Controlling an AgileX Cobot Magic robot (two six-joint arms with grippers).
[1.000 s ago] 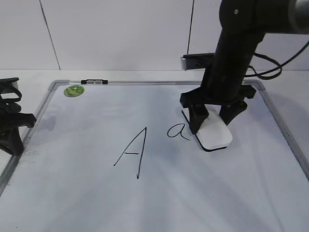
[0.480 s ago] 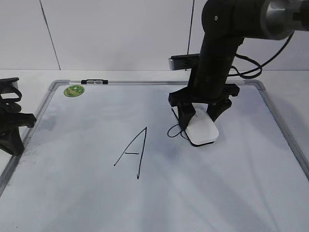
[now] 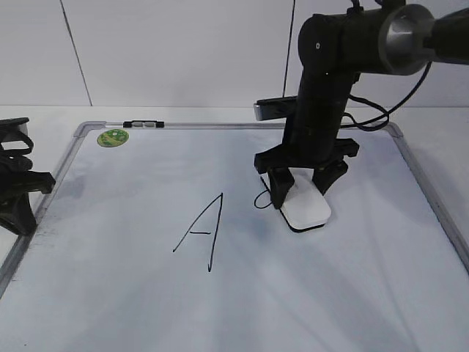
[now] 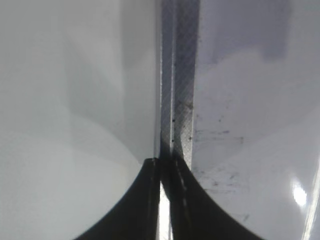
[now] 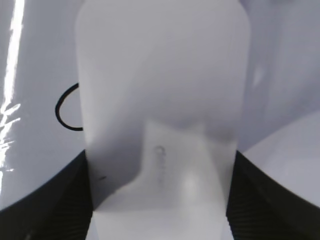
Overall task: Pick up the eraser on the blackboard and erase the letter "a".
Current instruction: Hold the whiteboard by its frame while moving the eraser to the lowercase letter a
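**Eraser pressed over the small "a"**

The right tool (image 3: 300, 192) grips the white eraser (image 3: 308, 209) between its spread jaws, flat on the blackboard (image 3: 132, 293), right of centre. The eraser covers most of the letter "a" (image 3: 261, 199); only a curved black stroke shows at its left edge, seen also in the right wrist view beside the eraser (image 5: 160, 100). The capital "A" (image 3: 201, 231) stands apart to the left. A round green sticker (image 3: 113, 136) sits in the far left corner. The left tool (image 4: 165, 200), jaws closed and empty, rests at the board's grey left frame (image 4: 182, 100).
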